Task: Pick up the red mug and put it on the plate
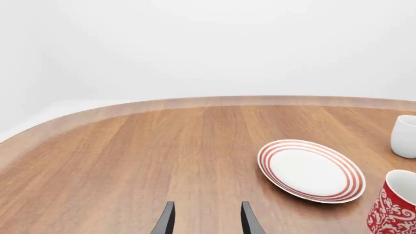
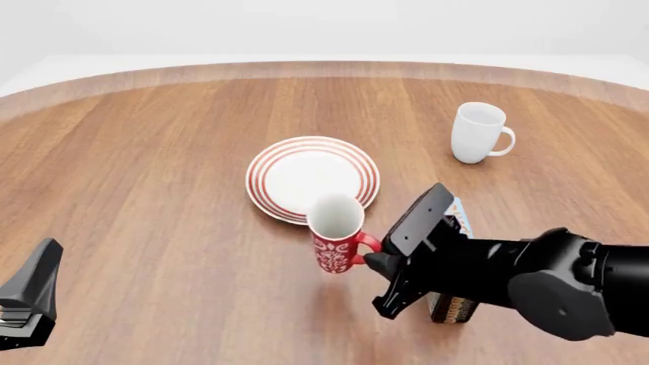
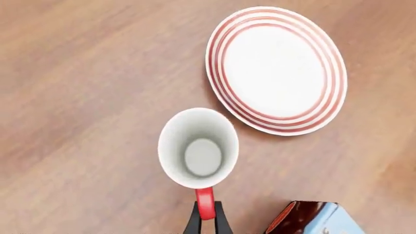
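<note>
Wooden round-edged table (image 2: 152, 175), white backdrop. Red mug (image 2: 337, 237) at frame centre of the front view, upright and apparently lifted clear of the wood. Right gripper (image 3: 206, 220) pinches its loop handle (image 3: 204, 202), fingers narrow on either side. Plate (image 2: 312, 177) lies just beyond the mug, up-frame and slightly left; their outlines overlap. Judgement: short forward carry, then lower. Left gripper (image 1: 206, 219) parked lower left, fingers apart, holding nothing. White mug (image 2: 479, 132) upper right; a box (image 2: 454, 300) by the right arm.

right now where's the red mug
Front view: the red mug sits centre, just nearer than the plate, its handle pinched by the right claw.
</note>
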You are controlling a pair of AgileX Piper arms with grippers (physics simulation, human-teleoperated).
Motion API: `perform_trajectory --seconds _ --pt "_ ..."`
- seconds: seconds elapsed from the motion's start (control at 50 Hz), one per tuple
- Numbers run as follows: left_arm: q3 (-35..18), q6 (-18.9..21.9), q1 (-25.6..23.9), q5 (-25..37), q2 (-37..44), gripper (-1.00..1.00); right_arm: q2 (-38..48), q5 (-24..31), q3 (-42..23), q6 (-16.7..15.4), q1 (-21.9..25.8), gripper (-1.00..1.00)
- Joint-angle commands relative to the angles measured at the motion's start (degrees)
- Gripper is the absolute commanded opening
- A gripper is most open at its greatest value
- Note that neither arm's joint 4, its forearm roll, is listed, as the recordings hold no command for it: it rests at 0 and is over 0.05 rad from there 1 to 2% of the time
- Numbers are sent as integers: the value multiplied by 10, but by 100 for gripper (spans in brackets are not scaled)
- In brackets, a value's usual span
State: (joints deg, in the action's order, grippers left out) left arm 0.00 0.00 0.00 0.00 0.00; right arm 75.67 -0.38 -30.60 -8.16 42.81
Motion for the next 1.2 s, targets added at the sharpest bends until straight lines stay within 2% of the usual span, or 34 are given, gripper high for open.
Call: perform_trajectory --seconds 0.02,0.4,0.68,0.82,0.88,0.92,1.06,1.2 --pt "0 0 0 0 0 100 -54 38 -9 -10 -14 -100" --pt "0 0 0 0 0 100 -83 75 -47 -11 -37 -100" --pt "0 0 0 0 0 100 -67 71 -72 -19 -56 -100" --pt "0 0 0 0 0 100 -45 65 -93 -17 -71 -100" --pt "0 0 0 0 0 100 -27 53 -100 -25 -82 -100" --pt "0 0 0 0 0 100 -16 40 -103 -42 -93 -100" --pt "0 0 0 0 0 100 18 12 -123 -51 -113 -100" --pt "0 0 0 0 0 100 44 -3 -142 -48 -122 -100"
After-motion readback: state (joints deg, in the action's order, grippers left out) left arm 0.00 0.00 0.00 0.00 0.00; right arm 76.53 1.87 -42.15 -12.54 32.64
